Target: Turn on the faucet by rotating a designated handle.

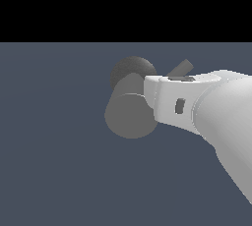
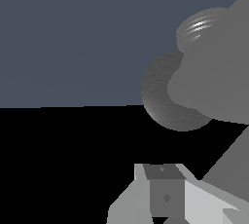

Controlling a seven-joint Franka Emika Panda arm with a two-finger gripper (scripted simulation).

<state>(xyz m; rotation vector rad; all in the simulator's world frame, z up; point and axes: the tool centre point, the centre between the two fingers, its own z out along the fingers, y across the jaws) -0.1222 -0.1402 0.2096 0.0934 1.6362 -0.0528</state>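
Exterior view: faucet (image 1: 129,117) lying as a thick matte grey cylinder, flat round end toward the camera, darker rounded base (image 1: 129,69) behind and above it. Handle (image 1: 181,68) poking out as a short grey rod on the exterior view's right, slanting upward, just above the white wrist. White arm (image 1: 221,117) reaching in from the exterior view's right, wrist block pressed up against the cylinder's side and covering part of it. Claw itself hidden behind the wrist here; no fingers visible.

Wrist view: grey faucet body (image 2: 214,86) filling one side of the frame at very close range, rounded dark base (image 2: 165,106) beside it, a ribbed highlight on another rounded part. One grey finger (image 2: 165,196) of the claw seen at the frame edge, with pale housing around it; second finger not made out, so spread or pressed together cannot be told. Handle possibly the slanted grey edge at the corner, though too close to be sure.

Judged step: approach to the handle, contact not confirmed. Next move: claw brought against the rod near its free end, then a push around the faucet's axis, kept off the cylinder.
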